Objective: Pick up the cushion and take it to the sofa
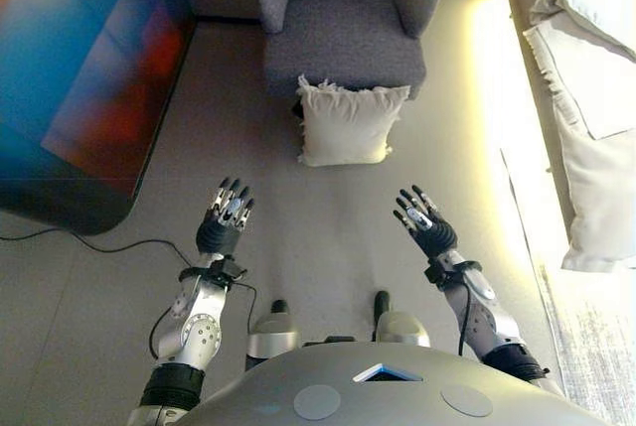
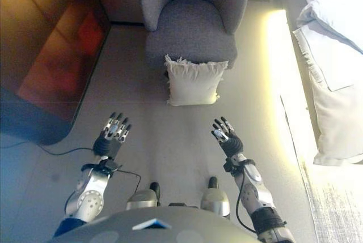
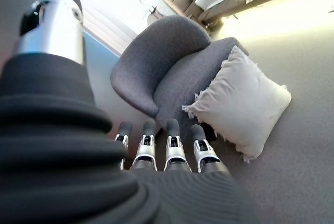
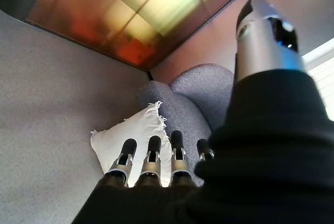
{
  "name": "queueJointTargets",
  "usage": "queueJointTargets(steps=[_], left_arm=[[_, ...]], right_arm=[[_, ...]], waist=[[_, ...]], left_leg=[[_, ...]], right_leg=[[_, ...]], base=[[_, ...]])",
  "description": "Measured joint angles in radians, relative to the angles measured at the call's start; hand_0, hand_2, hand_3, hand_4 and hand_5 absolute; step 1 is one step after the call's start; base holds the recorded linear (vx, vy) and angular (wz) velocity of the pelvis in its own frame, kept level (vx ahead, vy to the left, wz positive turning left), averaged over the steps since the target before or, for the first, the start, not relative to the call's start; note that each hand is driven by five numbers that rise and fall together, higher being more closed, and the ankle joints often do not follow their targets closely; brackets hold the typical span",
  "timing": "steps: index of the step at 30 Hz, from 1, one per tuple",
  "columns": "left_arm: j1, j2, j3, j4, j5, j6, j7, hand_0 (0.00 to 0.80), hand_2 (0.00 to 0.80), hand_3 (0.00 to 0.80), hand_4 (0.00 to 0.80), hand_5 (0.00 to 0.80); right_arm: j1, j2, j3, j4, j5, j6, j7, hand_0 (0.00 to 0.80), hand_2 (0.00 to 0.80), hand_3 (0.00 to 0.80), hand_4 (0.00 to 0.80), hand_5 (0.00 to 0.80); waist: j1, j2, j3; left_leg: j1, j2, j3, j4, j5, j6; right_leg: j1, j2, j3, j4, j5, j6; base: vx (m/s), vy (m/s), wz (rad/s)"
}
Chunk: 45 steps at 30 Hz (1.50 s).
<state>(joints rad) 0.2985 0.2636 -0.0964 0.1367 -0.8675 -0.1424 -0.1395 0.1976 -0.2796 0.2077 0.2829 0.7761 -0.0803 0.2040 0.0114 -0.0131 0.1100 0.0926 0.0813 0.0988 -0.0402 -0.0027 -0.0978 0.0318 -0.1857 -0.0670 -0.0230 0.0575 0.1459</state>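
Note:
A cream cushion [image 1: 346,125] with fringed corners stands on the floor, leaning against the front of a grey armchair [image 1: 343,34]. It also shows in the left wrist view as the cushion [image 3: 245,104] and in the right wrist view as the cushion [image 4: 133,135]. My left hand [image 1: 227,215] and right hand [image 1: 422,219] are both raised over the floor, well short of the cushion, one to each side. Both hands are open with straight fingers and hold nothing. A pale sofa [image 1: 586,59] with light pillows runs along the right side.
A large glossy dark panel [image 1: 84,69] stands at the left, close to my left arm. A light patterned rug [image 1: 596,347] lies at the lower right. Grey floor [image 1: 328,237] stretches between my hands and the cushion.

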Motion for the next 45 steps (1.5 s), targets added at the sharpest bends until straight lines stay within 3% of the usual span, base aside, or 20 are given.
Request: queueJointTargets(steps=[3,7,8,11,14,16,17,19,20,21,26,28,31,32,33,34,36,39,42,45], left_arm=[[-0.072,0.001,-0.002,0.045,0.010,-0.001,0.005,0.000,0.000,0.000,0.000,0.000],[-0.136,0.046,-0.001,0.062,0.028,0.000,0.016,0.000,0.000,0.000,0.000,0.000],[-0.135,0.064,0.000,0.055,0.028,0.002,0.017,0.000,0.000,0.000,0.000,0.000],[-0.110,0.109,0.004,0.046,0.028,0.016,0.017,0.000,0.000,0.000,0.000,0.000],[-0.111,0.112,0.000,0.045,0.028,0.026,0.019,0.000,0.000,0.000,0.000,0.000],[-0.115,0.101,-0.015,0.071,0.028,0.030,0.014,0.000,0.000,0.000,0.000,0.000],[-0.105,0.091,-0.030,0.071,0.029,0.032,0.012,0.000,0.000,0.000,0.000,0.000],[-0.056,0.055,-0.049,0.057,0.029,0.039,0.004,0.000,0.000,0.000,0.000,0.000],[-0.051,0.046,-0.046,0.044,0.028,0.040,0.001,0.000,0.000,0.000,0.000,0.000],[-0.057,0.045,-0.038,0.042,0.028,0.042,0.000,0.000,0.000,0.000,0.000,0.000],[-0.050,0.047,-0.027,0.043,0.029,0.048,-0.010,0.000,0.000,0.000,0.000,0.000],[-0.028,0.029,-0.053,0.030,0.029,0.063,-0.006,0.000,0.000,0.000,0.000,0.000],[-0.022,0.025,-0.050,0.001,0.025,0.073,0.011,0.000,0.000,0.000,0.000,0.000],[-0.033,0.023,-0.049,0.001,0.025,0.071,0.016,0.000,0.000,0.000,0.000,0.000],[-0.036,0.020,-0.050,0.002,0.025,0.066,0.023,0.000,0.000,0.000,0.000,0.000],[-0.042,0.015,-0.053,0.002,0.025,0.065,0.028,0.000,0.000,0.000,0.000,0.000],[-0.072,0.014,-0.075,0.000,0.025,0.063,0.046,0.000,0.000,0.000,0.000,0.000],[-0.090,0.018,-0.078,0.000,0.025,0.052,0.056,0.000,0.000,0.000,0.000,0.000],[-0.081,0.021,-0.073,0.001,0.021,0.047,0.058,0.000,0.000,0.000,0.000,0.000],[-0.080,0.020,-0.071,0.002,0.020,0.047,0.055,0.000,0.000,0.000,0.000,0.000]], right_arm=[[-0.007,0.009,-0.008,0.002,0.002,-0.024,-0.023,0.000,0.000,0.000,0.000,0.000],[0.005,0.043,-0.008,0.002,0.014,-0.042,-0.053,0.000,0.000,0.000,0.000,0.000],[0.005,0.047,-0.008,0.001,0.024,-0.043,-0.053,0.000,0.000,0.000,0.000,0.000],[-0.001,0.046,-0.010,0.000,0.036,-0.045,-0.048,0.000,0.000,0.000,0.000,0.000],[-0.019,0.050,-0.009,0.001,0.049,-0.045,-0.048,0.000,0.000,0.000,0.000,0.000],[-0.016,0.065,-0.024,0.022,0.064,-0.043,-0.051,0.000,0.000,0.000,0.000,0.000],[-0.018,0.058,-0.034,0.010,0.073,-0.043,-0.056,0.000,0.000,0.000,0.000,0.000],[0.004,0.003,-0.041,-0.025,0.081,-0.044,-0.059,0.000,0.000,0.000,0.000,0.000],[0.001,-0.017,-0.049,-0.024,0.081,-0.045,-0.059,0.000,0.000,0.000,0.000,0.000],[0.005,-0.009,-0.051,-0.017,0.082,-0.043,-0.061,0.000,0.000,0.000,0.000,0.000],[0.019,0.035,-0.034,-0.006,0.078,-0.040,-0.046,0.000,0.000,0.000,0.000,0.000],[0.028,0.025,-0.036,-0.007,0.076,-0.039,-0.052,0.000,0.000,0.000,0.000,0.000],[0.011,0.008,-0.038,-0.005,0.070,-0.020,-0.049,0.000,0.000,0.000,0.000,0.000],[0.006,-0.001,-0.038,0.002,0.069,-0.018,-0.038,0.000,0.000,0.000,0.000,0.000],[0.003,-0.008,-0.034,0.003,0.068,-0.019,-0.028,0.000,0.000,0.000,0.000,0.000],[0.001,-0.009,-0.030,0.007,0.066,-0.023,-0.020,0.000,0.000,0.000,0.000,0.000],[0.000,-0.010,-0.026,0.012,0.064,-0.027,-0.017,0.000,0.000,0.000,0.000,0.000],[0.007,-0.010,-0.009,0.011,0.064,-0.033,-0.009,0.000,0.000,0.000,0.000,0.000],[0.029,-0.017,-0.005,0.007,0.064,-0.033,-0.006,0.000,0.000,0.000,0.000,0.000],[0.041,-0.037,-0.002,0.008,0.065,-0.033,0.010,0.000,0.000,0.000,0.000,0.000]], waist=[[-0.008,0.007,0.021],[-0.024,0.037,0.047],[-0.025,0.032,0.047],[-0.025,0.004,0.046],[-0.033,-0.031,0.062],[-0.084,-0.075,0.056],[-0.096,-0.091,0.068],[-0.120,-0.041,0.071],[-0.136,0.002,0.072],[-0.132,-0.008,0.076],[-0.161,-0.042,0.052],[-0.170,-0.005,0.014],[-0.165,0.020,-0.006],[-0.160,0.009,-0.013],[-0.157,-0.010,-0.031],[-0.152,-0.025,-0.041],[-0.154,-0.051,-0.038],[-0.129,-0.061,-0.041],[-0.092,-0.041,-0.034],[-0.043,-0.002,-0.004]], left_leg=[[-0.054,-0.024,-0.025,0.087,-0.039,0.035],[-0.087,-0.010,-0.084,0.156,-0.058,0.058],[-0.087,-0.007,-0.095,0.155,-0.055,0.064],[-0.106,-0.009,-0.108,0.155,-0.048,0.075],[-0.140,-0.027,-0.139,0.143,-0.044,0.078],[-0.135,-0.067,-0.177,0.132,-0.042,0.079],[-0.133,-0.110,-0.144,0.237,-0.086,0.107],[-0.030,-0.146,-0.104,0.290,-0.185,0.141],[0.039,-0.125,-0.128,0.190,-0.225,0.117],[0.058,-0.129,-0.139,0.173,-0.230,0.127],[0.111,-0.075,-0.177,0.172,-0.302,0.075],[0.165,-0.012,-0.182,0.160,-0.315,0.028],[0.104,0.022,-0.140,0.376,-0.270,-0.032],[0.041,0.016,-0.122,0.518,-0.208,-0.042],[-0.020,0.001,-0.120,0.637,-0.097,-0.041],[-0.070,-0.008,-0.119,0.742,-0.035,-0.011],[-0.159,-0.022,-0.110,0.851,-0.050,0.016],[-0.270,0.009,-0.096,0.718,-0.066,0.039],[-0.295,0.057,-0.106,0.350,-0.048,0.038],[-0.297,0.082,-0.113,0.029,0.035,0.020]], right_leg=[[-0.108,-0.035,0.000,0.242,-0.052,0.005],[-0.240,-0.040,0.021,0.530,0.055,-0.075],[-0.256,-0.037,0.035,0.553,0.045,-0.075],[-0.260,-0.026,0.033,0.521,-0.043,-0.048],[-0.192,0.005,0.034,0.206,-0.098,0.003],[-0.128,-0.005,0.044,0.062,-0.046,0.016],[-0.125,-0.028,0.051,0.089,-0.035,0.007],[-0.182,-0.037,0.018,0.275,-0.068,-0.013],[-0.257,-0.021,0.000,0.437,-0.114,0.011],[-0.317,-0.026,0.007,0.498,-0.148,0.039],[-0.400,0.038,0.002,0.307,-0.035,-0.025],[-0.398,0.103,-0.015,0.372,-0.023,-0.085],[-0.362,0.157,-0.024,0.388,-0.079,-0.174],[-0.337,0.161,0.000,0.377,-0.085,-0.193],[-0.311,0.157,0.017,0.359,-0.093,-0.206],[-0.273,0.155,0.030,0.330,-0.101,-0.216],[-0.189,0.156,0.047,0.259,-0.091,-0.230],[-0.104,0.184,0.075,0.172,-0.098,-0.237],[-0.042,0.217,0.090,0.105,-0.103,-0.246],[0.036,0.242,0.128,0.062,-0.119,-0.251]], base=[[0.011,0.192,0.27],[0.176,0.032,0.47],[0.338,-0.137,0.33],[0.408,-0.163,0.34],[0.430,-0.046,0.37],[0.433,-0.015,0.87],[0.518,-0.072,0.65],[0.484,-0.089,0.06],[0.406,-0.087,-0.08],[0.503,-0.108,-0.16],[0.484,-0.138,0.19],[0.377,-0.155,0.20],[0.399,-0.200,-0.24],[0.329,-0.155,-0.50],[0.343,-0.095,-0.49],[0.344,-0.067,-0.37],[0.307,0.038,-0.33],[0.303,0.170,-0.39],[0.458,0.196,-0.29],[0.478,0.113,-0.39]])
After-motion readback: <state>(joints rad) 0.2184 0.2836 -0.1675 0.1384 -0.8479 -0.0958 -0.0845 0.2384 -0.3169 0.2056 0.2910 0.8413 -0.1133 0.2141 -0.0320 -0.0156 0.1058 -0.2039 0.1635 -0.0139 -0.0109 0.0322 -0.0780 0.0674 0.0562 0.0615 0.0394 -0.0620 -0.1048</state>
